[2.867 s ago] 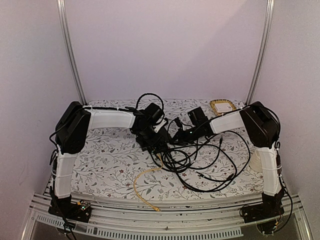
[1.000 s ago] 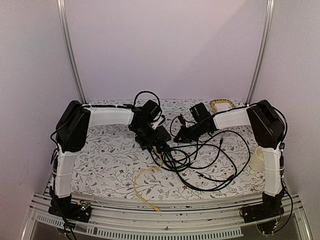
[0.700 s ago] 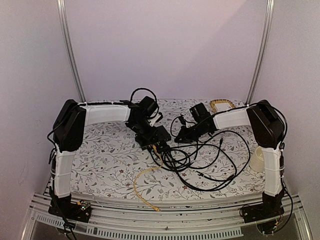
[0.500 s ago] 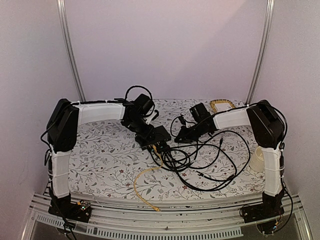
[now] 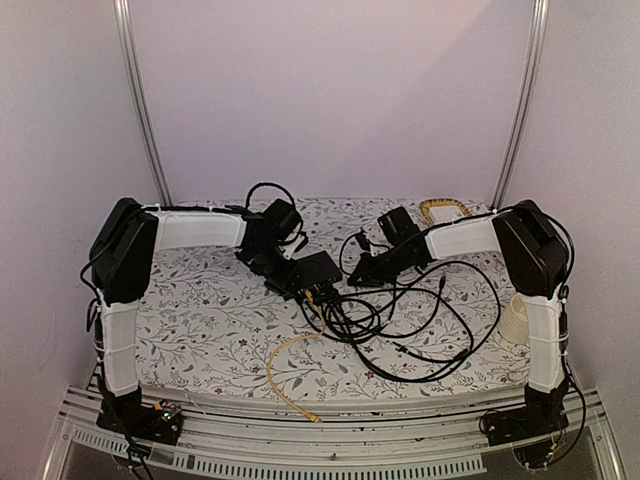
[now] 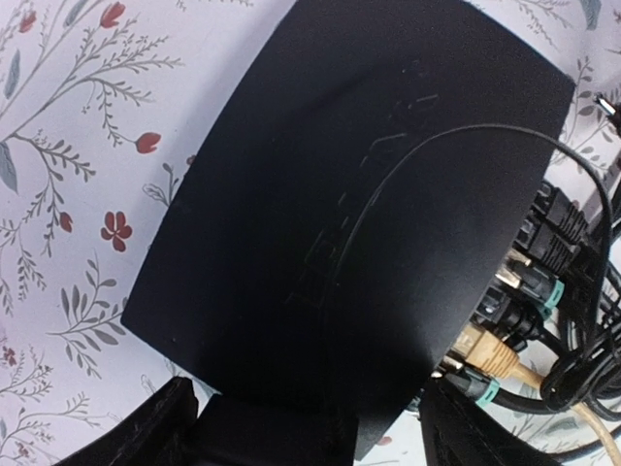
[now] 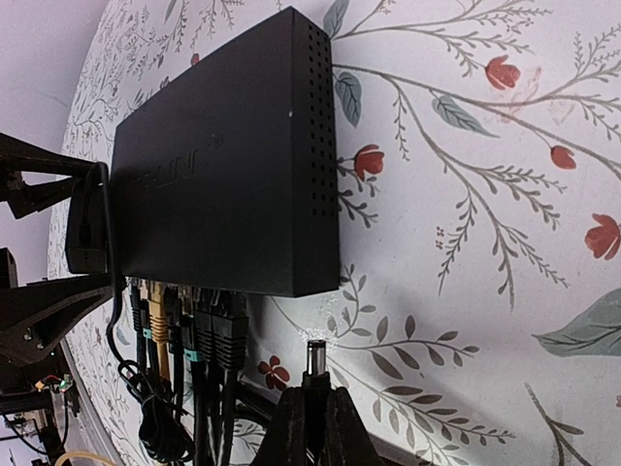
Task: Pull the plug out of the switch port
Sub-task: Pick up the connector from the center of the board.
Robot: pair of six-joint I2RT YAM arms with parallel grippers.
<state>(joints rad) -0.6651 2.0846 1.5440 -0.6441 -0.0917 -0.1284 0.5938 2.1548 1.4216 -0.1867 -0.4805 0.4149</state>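
The counter (image 5: pixel 200 310) is white with little leaves and red flowers on it. It fills the lower half of the top view. Two arms bend in over it. The left arm (image 5: pixel 195 230) comes from the left side of the frame and the right arm (image 5: pixel 460 238) from the right side. They nearly meet in the middle.

The switch (image 5: pixel 316 268) is a flat black box. It lies on the counter in the middle of the top view, just right of the left arm's tip. In the left wrist view it fills most of the frame. The left jaws are wide apart, with one finger (image 6: pixel 146 437) at the bottom left and the other at the bottom right. A separate small black box lies between them. I cannot tell if they touch it.

A messy heap of black cables (image 5: pixel 400 320) lies below and right of the switch. A pale yellow cable (image 5: pixel 285 365) curls toward the bottom edge of the counter. Several cables sit plugged in a row along one long edge of the switch. Some have green bands (image 6: pixel 551 293), and one has a tan end (image 6: pixel 490 354). A thin black wire (image 6: pixel 485 128) runs across the top of the switch.

The plug (image 7: pixel 315 351) is small and black with a shiny tip. The right jaws are clamped on it at the bottom middle of the right wrist view. It points up. It is out of the switch, near one corner but not touching.
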